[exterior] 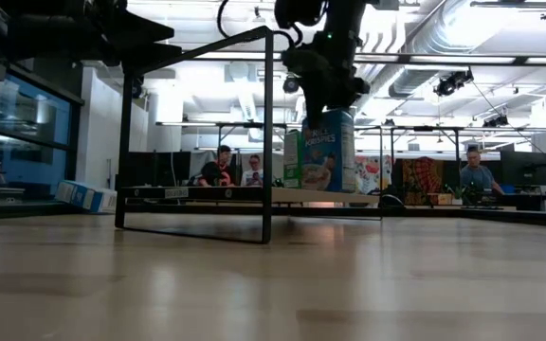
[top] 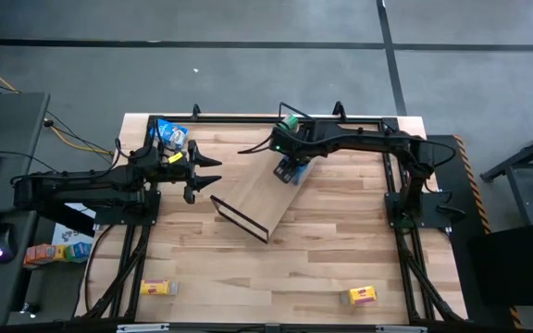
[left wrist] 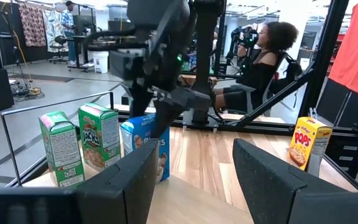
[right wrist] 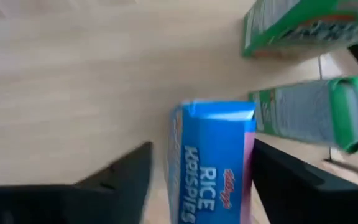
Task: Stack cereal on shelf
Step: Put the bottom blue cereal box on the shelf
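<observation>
Nearest the front edge of the bench (top: 322, 250), two yellow cereal boxes (top: 158, 288) are sitting well apart. Farther back, the shelf (top: 262, 199) is sitting at an angle, carrying two green boxes (left wrist: 79, 143) and a blue box (right wrist: 213, 158). Above that upright blue box, the right gripper (top: 290, 165) is hovering with fingers spread, released. Left gripper (top: 202, 174) is waiting open beside another blue box (top: 171, 135) at the far rail.

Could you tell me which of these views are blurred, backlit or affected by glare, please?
Right wrist view: motion-blurred; the blue cereal box and green boxes smear. Low view: backlit by bright ceiling lights, so the shelf frame and right gripper are silhouettes, with sheen on the tabletop. High and left wrist views: evenly lit.
</observation>
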You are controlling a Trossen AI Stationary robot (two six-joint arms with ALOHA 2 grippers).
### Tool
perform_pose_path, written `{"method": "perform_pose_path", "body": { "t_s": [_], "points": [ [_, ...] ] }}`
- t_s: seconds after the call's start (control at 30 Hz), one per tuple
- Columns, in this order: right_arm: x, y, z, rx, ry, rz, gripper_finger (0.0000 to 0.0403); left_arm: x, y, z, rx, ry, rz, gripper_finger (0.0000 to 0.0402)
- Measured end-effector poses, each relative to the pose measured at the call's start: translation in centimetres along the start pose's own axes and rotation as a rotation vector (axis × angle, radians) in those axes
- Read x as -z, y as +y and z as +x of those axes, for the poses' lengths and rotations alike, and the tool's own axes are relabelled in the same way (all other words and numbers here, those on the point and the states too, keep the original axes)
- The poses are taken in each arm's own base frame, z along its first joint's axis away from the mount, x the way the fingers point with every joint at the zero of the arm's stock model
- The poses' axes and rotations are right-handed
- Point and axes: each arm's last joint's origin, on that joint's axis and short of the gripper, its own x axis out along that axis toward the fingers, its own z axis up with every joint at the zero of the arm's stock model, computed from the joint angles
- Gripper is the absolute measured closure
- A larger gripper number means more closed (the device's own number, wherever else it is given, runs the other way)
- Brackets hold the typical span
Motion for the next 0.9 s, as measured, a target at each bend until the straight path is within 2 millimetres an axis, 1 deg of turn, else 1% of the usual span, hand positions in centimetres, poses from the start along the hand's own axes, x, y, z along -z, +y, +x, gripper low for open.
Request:
{"method": "perform_pose_path", "body": {
  "t_s": [0.13, 0.3, 0.37, 0.47, 0.6, 0.73, 0.83, 0.9],
  "points": [
    [-0.5, 0.0, -0.9, 0.007, -0.037, -0.024, 0.014, 0.0, 0.0, 0.0, 0.0, 0.0, 0.0, 0.0204],
    [-1.0, 0.0, -3.0, 0.052, -0.074, -0.082, 0.0135, 0.0, 0.0, 0.0, 0.0, 0.0, 0.0, 0.0204],
    [-0.9, 0.2, -4.1, 0.08, -0.078, -0.103, 0.0135, 0.0, 0.0, 0.0, 0.0, 0.001, 0.0, 0.0204],
    [-0.3, 0.7, -5.5, 0.124, -0.064, -0.14, 0.0135, 0.1, 0.0, 0.0, 0.0, 0.007, -0.002, 0.0204],
    [1.6, 1.5, -6.6, 0.209, -0.009, -0.189, 0.0135, 0.1, 0.0, 0.0, 0.0, 0.008, -0.003, 0.0204],
    [4.6, 1.8, -7.5, 0.297, 0.059, -0.2, 0.0135, 0.1, 0.0, 0.0, -0.001, 0.008, -0.003, 0.0204],
    [6.8, 1.6, -8.6, 0.273, 0.036, -0.173, 0.0135, 0.1, 0.0, 0.0, 0.0, 0.008, -0.003, 0.0204],
    [8.4, 1.0, -9.6, 0.266, 0.024, -0.138, 0.0135, 0.1, 0.0, 0.0, 0.0, 0.007, -0.003, 0.0204]
  ]
}}
